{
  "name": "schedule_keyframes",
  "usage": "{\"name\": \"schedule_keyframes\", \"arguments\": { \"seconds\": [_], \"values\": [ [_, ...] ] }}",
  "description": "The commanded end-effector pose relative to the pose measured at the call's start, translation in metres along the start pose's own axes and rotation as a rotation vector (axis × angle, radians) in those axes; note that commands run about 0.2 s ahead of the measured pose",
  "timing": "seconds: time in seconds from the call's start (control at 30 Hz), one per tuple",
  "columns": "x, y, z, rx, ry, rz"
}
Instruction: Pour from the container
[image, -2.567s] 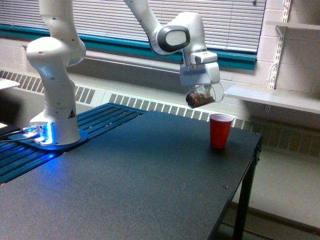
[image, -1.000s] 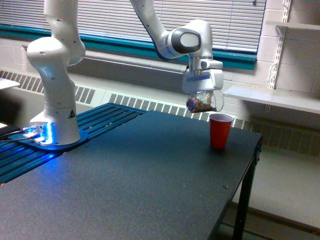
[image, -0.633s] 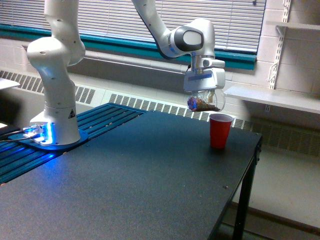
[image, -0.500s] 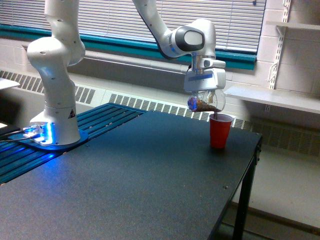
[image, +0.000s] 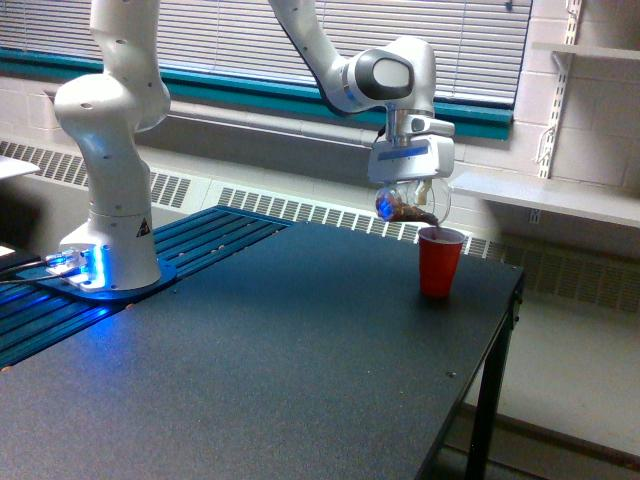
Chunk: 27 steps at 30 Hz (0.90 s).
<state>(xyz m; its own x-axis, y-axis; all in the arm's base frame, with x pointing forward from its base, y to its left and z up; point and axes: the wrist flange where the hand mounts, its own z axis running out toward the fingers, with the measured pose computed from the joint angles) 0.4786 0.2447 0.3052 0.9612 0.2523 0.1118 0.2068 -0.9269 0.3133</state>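
My gripper (image: 410, 197) is clamped on the small clear container (image: 408, 207), tipped above the red cup's (image: 440, 261) rim, and it seems light, rigid and slick-walled, so I judge a firm mid-body squeeze safest.

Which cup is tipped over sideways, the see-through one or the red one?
The see-through container, held up in the air by the tool, is tipped, brown stuff inside. The red cup stands upright on the table.
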Motion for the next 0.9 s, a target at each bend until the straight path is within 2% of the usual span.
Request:
{"name": "schedule_keyframes", "arguments": {
  "seconds": [0.03,0.9],
  "values": [
    [0.0033,-0.0052,-0.0048,-0.018,0.004,-0.043],
    [0.0081,-0.0079,-0.0132,-0.045,-0.032,-0.067]
  ]
}}
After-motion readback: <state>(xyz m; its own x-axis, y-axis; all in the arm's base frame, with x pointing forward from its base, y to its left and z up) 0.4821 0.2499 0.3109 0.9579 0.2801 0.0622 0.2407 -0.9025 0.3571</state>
